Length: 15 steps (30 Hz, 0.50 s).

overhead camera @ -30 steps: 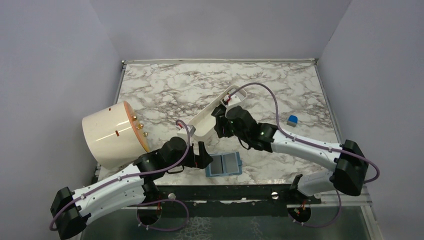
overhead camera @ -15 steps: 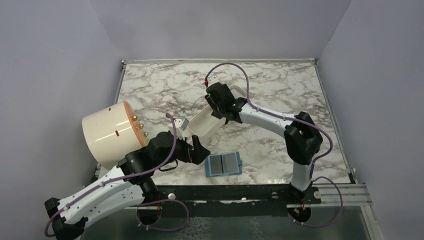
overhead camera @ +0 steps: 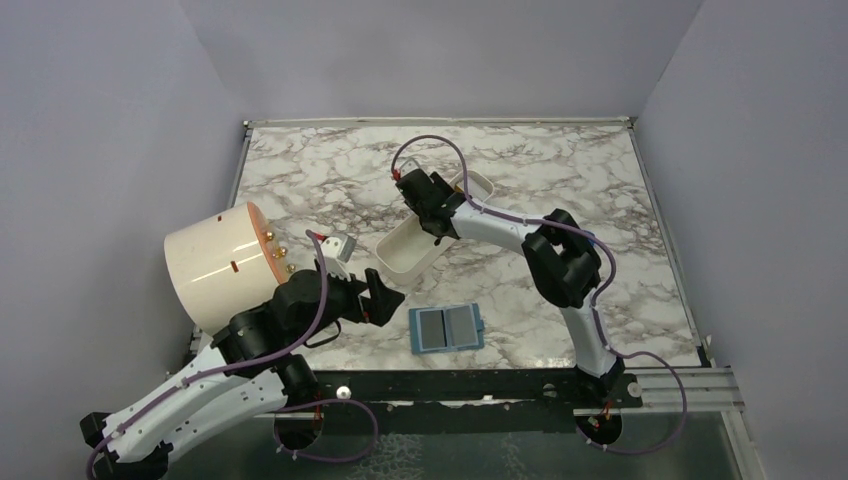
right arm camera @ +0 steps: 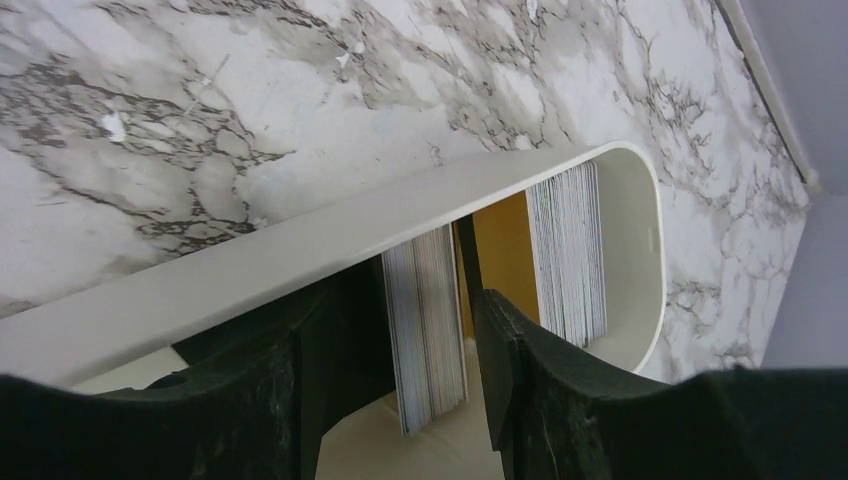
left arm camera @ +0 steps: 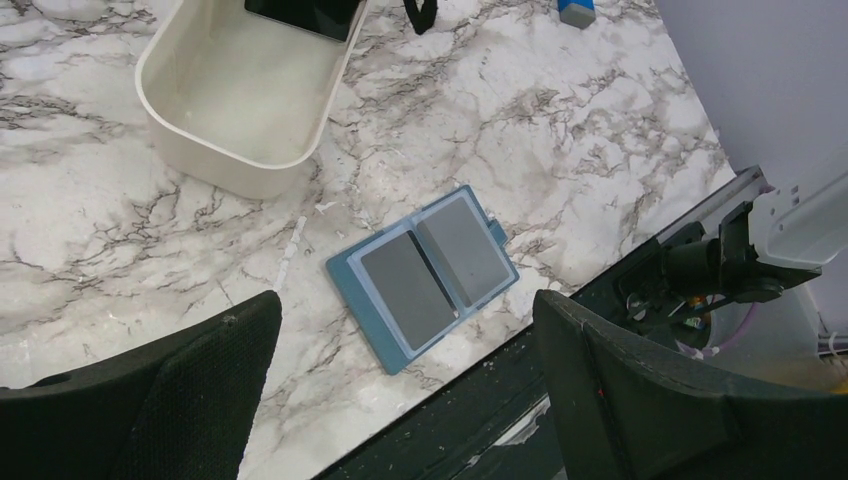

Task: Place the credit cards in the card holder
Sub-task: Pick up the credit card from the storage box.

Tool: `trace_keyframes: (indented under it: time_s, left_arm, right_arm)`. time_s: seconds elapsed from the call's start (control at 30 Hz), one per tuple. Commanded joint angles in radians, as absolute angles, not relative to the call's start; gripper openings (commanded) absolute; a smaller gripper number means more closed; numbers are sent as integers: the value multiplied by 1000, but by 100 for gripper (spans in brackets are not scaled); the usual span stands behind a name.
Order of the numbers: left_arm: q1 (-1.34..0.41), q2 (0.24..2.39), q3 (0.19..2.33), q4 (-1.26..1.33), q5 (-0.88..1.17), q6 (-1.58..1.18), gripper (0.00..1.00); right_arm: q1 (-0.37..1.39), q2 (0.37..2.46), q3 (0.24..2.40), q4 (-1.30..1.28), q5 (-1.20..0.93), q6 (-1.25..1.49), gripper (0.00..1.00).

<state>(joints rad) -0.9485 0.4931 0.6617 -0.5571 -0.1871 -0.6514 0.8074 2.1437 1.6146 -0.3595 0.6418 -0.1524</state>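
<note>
The teal-blue card holder (overhead camera: 447, 327) lies open near the table's front edge, with two grey cards in its clear pockets; it also shows in the left wrist view (left arm camera: 425, 275). The credit cards stand on edge in the white tray (overhead camera: 400, 262): a pale stack (right arm camera: 425, 320), a gold card (right arm camera: 505, 245) and a second pale stack (right arm camera: 567, 250). My right gripper (overhead camera: 428, 205) (right arm camera: 415, 300) is open inside the tray, its fingers either side of the nearer pale stack, not touching it. My left gripper (overhead camera: 385, 300) (left arm camera: 410, 380) is open and empty, left of the holder and above the table.
A large cream drum (overhead camera: 225, 265) with gold studs lies on its side at the left. A small blue cube (left arm camera: 577, 10) sits right of the tray. The tray rim (left arm camera: 240, 175) is close to the holder. The table's black front edge (left arm camera: 560, 330) runs just past the holder.
My right gripper has moved up and left along the tray and reached down among the cards. My left gripper has drawn back to the left, away from the card holder.
</note>
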Motion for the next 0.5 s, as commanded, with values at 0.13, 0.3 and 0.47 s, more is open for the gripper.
trace_keyframes:
  time_s: [0.13,0.3,0.47]
  left_arm:
    - [-949,453,658,-565,-235,-640,99]
    - [-950,450,656,-566,-239,-643,99]
    - [-950,460,656,-566,-240,-644,99]
  right_arm:
    - [784,2206,1672,-326,746,-264,45]
    - [779,2204,1660,-288,779,-300,38]
    - [775,2184,1640,-269,751,-297,30]
